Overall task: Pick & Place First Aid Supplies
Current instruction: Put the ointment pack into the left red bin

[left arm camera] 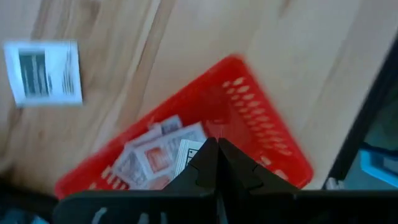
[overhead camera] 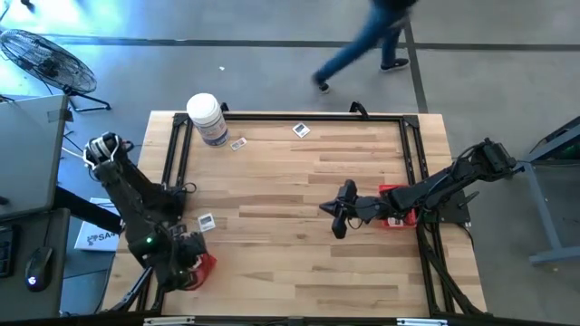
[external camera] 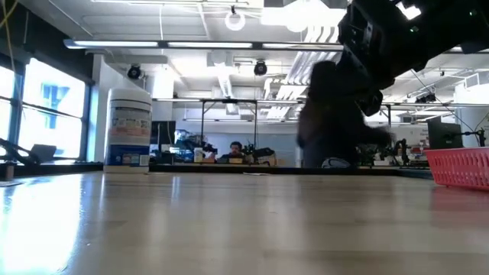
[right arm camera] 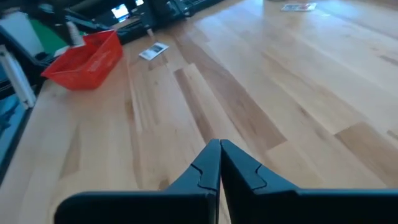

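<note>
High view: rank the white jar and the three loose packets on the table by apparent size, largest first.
1. white jar, clearly largest.
2. The three packets, near the jar, at the far edge and by the left arm, look alike; I cannot rank them.

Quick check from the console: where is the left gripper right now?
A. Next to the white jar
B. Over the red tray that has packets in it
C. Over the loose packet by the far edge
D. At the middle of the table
B: the left gripper, fingers shut, hangs over the red tray, which holds packets.
</note>
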`<control>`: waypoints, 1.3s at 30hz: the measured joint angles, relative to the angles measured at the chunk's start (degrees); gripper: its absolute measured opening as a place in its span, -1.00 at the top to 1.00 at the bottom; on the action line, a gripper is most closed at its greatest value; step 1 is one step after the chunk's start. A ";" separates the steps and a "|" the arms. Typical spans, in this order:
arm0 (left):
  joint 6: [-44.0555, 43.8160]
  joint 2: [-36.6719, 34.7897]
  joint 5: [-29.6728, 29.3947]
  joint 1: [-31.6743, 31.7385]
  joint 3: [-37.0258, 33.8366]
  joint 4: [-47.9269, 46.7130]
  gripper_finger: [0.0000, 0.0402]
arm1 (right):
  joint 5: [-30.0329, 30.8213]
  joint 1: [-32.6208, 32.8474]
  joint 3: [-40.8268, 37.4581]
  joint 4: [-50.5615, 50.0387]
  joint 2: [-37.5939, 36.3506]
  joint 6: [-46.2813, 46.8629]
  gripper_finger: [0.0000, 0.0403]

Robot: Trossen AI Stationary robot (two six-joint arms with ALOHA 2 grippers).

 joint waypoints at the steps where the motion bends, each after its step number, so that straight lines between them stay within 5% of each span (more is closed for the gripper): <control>1: -1.85 0.02 -0.06 -0.81 -0.82 0.07 1.00 | -0.66 0.00 0.00 -0.03 0.00 0.04 0.98; 18: -12.08 0.02 1.52 -3.10 -14.05 9.43 0.98 | -1.84 0.00 -0.02 -0.05 0.00 0.08 0.99; 32: -12.05 -1.20 3.90 -3.08 -9.88 3.12 0.43 | -1.84 0.00 -0.07 -0.07 0.00 0.08 0.99; 36: -8.09 -1.46 -3.43 -3.08 -3.52 -3.40 0.42 | -1.84 -0.01 -0.07 -0.07 0.00 0.08 0.99; 39: -4.55 -1.49 -16.52 -3.08 0.88 -9.21 0.42 | -1.85 0.00 -0.07 -0.09 0.00 0.08 0.98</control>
